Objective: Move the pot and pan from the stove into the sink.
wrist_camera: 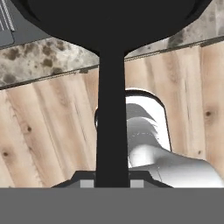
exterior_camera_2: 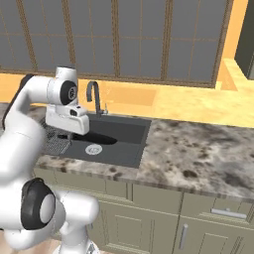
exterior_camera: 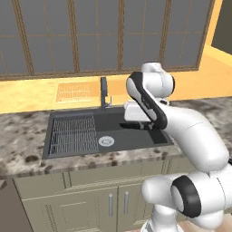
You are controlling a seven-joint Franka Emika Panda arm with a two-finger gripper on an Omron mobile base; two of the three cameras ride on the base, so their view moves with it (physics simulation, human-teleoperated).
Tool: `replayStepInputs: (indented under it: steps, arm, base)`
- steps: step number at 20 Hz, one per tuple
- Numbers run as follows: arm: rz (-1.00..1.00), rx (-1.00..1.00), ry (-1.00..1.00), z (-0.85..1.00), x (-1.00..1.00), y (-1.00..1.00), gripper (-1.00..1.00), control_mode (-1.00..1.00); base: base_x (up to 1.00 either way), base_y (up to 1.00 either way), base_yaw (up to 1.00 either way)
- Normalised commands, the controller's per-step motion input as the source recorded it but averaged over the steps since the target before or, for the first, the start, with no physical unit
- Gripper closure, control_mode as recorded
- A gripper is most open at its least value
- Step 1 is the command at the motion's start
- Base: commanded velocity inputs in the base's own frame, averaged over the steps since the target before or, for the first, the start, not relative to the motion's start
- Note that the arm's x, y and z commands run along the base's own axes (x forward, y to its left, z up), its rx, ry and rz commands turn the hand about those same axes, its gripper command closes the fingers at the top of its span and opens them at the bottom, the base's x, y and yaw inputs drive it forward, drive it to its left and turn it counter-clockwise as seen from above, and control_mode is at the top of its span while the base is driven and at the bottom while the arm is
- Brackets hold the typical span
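Sink (exterior_camera: 131, 131) basin lies beneath the end effector (exterior_camera: 136, 124) in the left view. Right view shows the same hover. Hand view shows the pan (wrist_camera: 111, 26), handle pinched. Best lower it well inside the sink before releasing.

Pan (wrist_camera: 112, 26) above sink (exterior_camera: 136, 136)

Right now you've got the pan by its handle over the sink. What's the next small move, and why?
Probably lower it a little, then release. The gripper is shut on the pan's long handle, and the base views show the hand hanging above the sink basin near the faucet. The pan looks clear of the basin floor, so dropping it from here could make it bounce.
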Motion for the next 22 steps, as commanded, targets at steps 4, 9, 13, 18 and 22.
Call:
replayStepInputs:
  steps: [4,9,13,18,22]
  arm:
    - [0.0,0.0,0.08,-0.37,0.91,0.04,1.0,-1.0]
    - [0.01,-0.05,0.0,-0.45,0.67,0.09,1.0,-1.0]
    - [0.0,-0.04,-0.05,-0.14,0.12,0.0,1.0,-1.0]
    - [0.0,-0.03,-0.02,-0.15,0.0,0.0,1.0,-1.0]
    - [0.0,-0.05,-0.08,-0.27,0.0,0.0,1.0,-1.0]
  base:
    - [0.0,0.0,0.0]
    - [0.0,0.0,0.0]
    - [0.0,0.0,0.0]
    - [0.0,0.0,0.0]
    - [0.0,0.0,0.0]
